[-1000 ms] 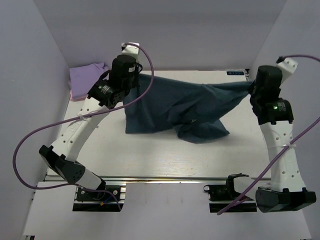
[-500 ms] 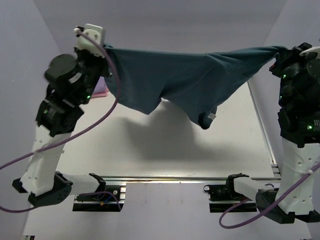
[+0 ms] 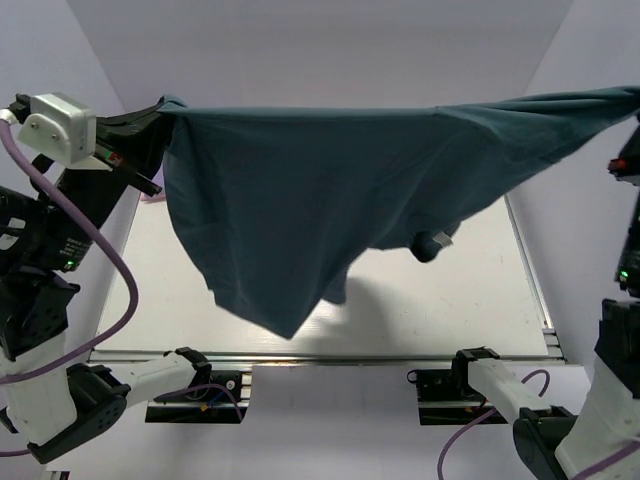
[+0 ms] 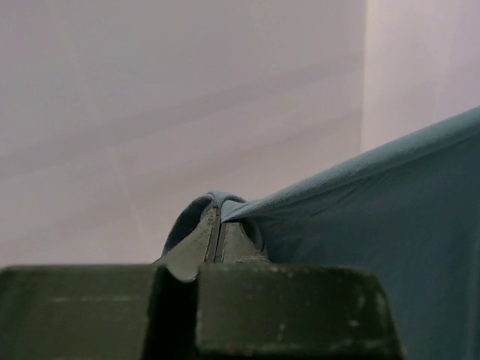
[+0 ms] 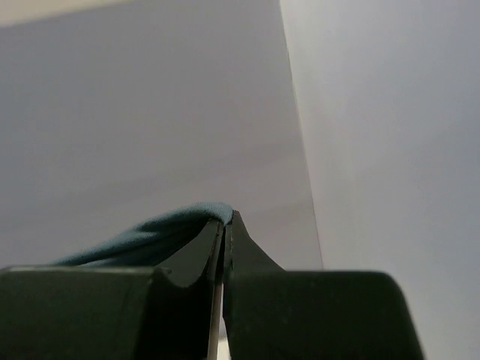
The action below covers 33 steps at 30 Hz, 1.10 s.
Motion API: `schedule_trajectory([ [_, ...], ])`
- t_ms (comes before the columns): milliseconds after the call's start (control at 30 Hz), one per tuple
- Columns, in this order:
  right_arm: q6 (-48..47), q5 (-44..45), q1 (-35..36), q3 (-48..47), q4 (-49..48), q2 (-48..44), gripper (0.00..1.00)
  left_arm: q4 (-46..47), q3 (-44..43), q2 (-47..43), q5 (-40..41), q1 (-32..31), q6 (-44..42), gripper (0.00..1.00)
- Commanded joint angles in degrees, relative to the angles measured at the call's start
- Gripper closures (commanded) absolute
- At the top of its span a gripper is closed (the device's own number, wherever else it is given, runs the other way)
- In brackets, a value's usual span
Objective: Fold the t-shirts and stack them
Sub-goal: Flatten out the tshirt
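The large dark teal-blue t-shirt (image 3: 330, 190) hangs stretched high above the table between both arms. My left gripper (image 3: 160, 108) is shut on its left top corner; in the left wrist view the jaws (image 4: 217, 225) pinch the cloth (image 4: 390, 210). My right gripper sits at the top right edge of the top view, its fingertips out of frame. In the right wrist view it (image 5: 226, 225) is shut on a fold of the shirt (image 5: 150, 236). The lavender and pink shirts are hidden behind the hanging cloth and left arm.
The white table (image 3: 450, 300) lies below, with the shirt's shadow on it. Purple-grey walls (image 3: 330, 50) close in at the back and both sides. A metal rail (image 3: 330, 360) runs along the near edge.
Both arms have risen and spread apart, lifting the teal shirt off the table. It now hangs stretched wide and closer to the camera, hiding the back of the table.
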<state>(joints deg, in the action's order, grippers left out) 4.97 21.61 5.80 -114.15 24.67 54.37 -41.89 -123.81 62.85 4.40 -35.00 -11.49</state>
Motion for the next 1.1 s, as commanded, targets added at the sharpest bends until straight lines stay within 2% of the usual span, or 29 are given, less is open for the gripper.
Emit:
schedule_trajectory([
  [0, -4.53, 4.76, -0.44, -1.43, -8.14, -1.02, 1.0, -1.18, -1.96, 0.6, 2.61, 0.46, 0.85, 1.0],
  [100, -6.62, 6.78, -0.44, -0.9, -8.75, 0.82, 1.0, -0.48, -1.35, 2.89, 4.55, 0.46, 1.46, 1.0],
  [200, -6.21, 8.8, -0.44, 1.55, -9.63, 3.81, 1.0, 2.76, 4.0, 4.73, 9.45, 0.46, 1.47, 1.0],
  [267, -5.42, 9.07, -0.53, 5.68, -11.64, 6.79, 1.0, 5.92, 9.53, 7.19, 15.6, 0.46, 1.99, 1.0],
  [433, -2.08, 8.37, -0.62, 15.86, -16.3, 13.99, 1.0, 10.68, 21.64, 15.36, 24.67, 0.99, 3.39, 1.0],
  [633, -0.49, 2.23, -0.62, 26.6, -22.02, 26.47, 1.0, 16.65, 29.58, 30.11, 22.31, 5.03, 6.56, 1.0],
  [667, -1.01, 1.52, -0.62, 27.83, -22.64, 31.8, 1.0, 17.53, 29.59, 32.57, 21.18, 5.73, 6.56, 1.0],
  [767, -0.84, 0.9, -0.62, 25.92, -21.07, 40.51, 1.0, 18.07, 26.09, 44.61, 19.24, 8.63, 7.09, 1.0],
  [833, -0.84, 1.68, -0.62, 20.14, -19.31, 50.35, 1.0, 17.46, 19.24, 51.29, 17.23, 10.38, 7.09, 1.0],
  [867, -0.75, 2.21, -0.62, 18.28, -16.0, 52.75, 1.0, 16.67, 16.87, 57.76, 17.22, 11.0, 7.09, 1.0],
  [933, -0.58, 2.48, -0.7, 10.13, -13.95, 62.21, 1.0, 15.18, 8.52, 63.51, 15.29, 12.06, 7.09, 1.0],
  [967, -0.49, 2.3, -0.53, 8.26, -10.98, 64.09, 1.0, 14.47, 3.71, 66.06, 14.67, 12.93, 7.09, 1.0],
  [1000, -0.49, 2.13, -0.62, 2.93, -10.35, 69.33, 1.0, 14.47, 1.49, 70.18, 13.62, 12.94, 7.09, 1.0],
  [1067, -0.93, 0.73, -0.62, 0.17, -8.76, 72.18, 1.0, 14.55, -2.21, 72.84, 12.73, 14.25, 6.56, 1.0],
])
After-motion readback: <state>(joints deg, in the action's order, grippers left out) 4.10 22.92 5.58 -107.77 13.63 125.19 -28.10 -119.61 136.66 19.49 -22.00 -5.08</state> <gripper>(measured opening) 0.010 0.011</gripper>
